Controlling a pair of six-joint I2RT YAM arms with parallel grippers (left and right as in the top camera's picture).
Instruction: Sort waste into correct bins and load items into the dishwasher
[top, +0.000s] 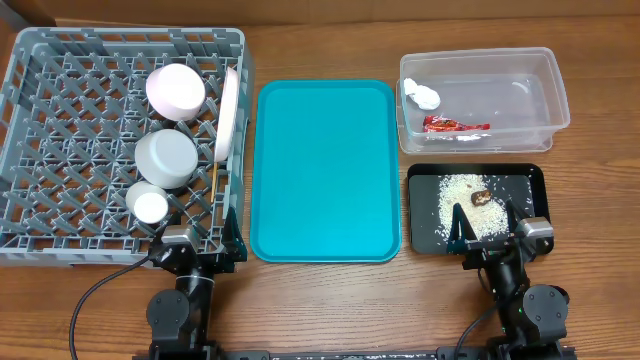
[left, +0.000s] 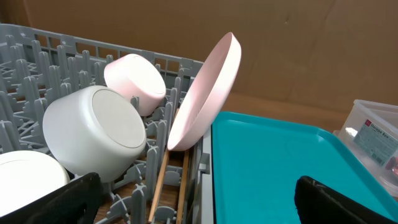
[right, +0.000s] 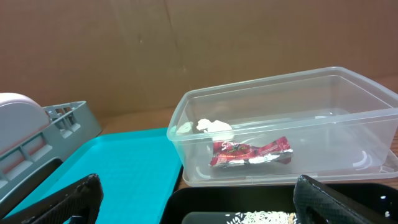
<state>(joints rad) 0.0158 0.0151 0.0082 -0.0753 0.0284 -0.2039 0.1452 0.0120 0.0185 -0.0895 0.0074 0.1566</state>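
Note:
The grey dish rack (top: 60, 110) holds the large white plate (top: 228, 112) on edge, a small white dish (top: 175, 91), a white bowl (top: 166, 158), a small white cup (top: 150, 205) and chopsticks (top: 221, 180). The left wrist view shows the plate (left: 208, 93), dish (left: 135, 81), bowl (left: 93, 134) and chopsticks (left: 163, 177). The clear tub (top: 540, 95) holds the red wrapper (top: 455, 126) and tissue wad (top: 423, 95); both show in the right wrist view (right: 249, 152) (right: 213, 126). The black tray (top: 525, 180) holds rice (top: 460, 200) and a brown scrap (top: 481, 197). My left gripper (top: 200, 243) and right gripper (top: 492, 232) are open and empty.
The turquoise serving tray (top: 325, 170) lies bare between the rack and the bins. A brown cardboard wall stands behind the table in both wrist views. The wooden table's front edge runs close to both arm bases.

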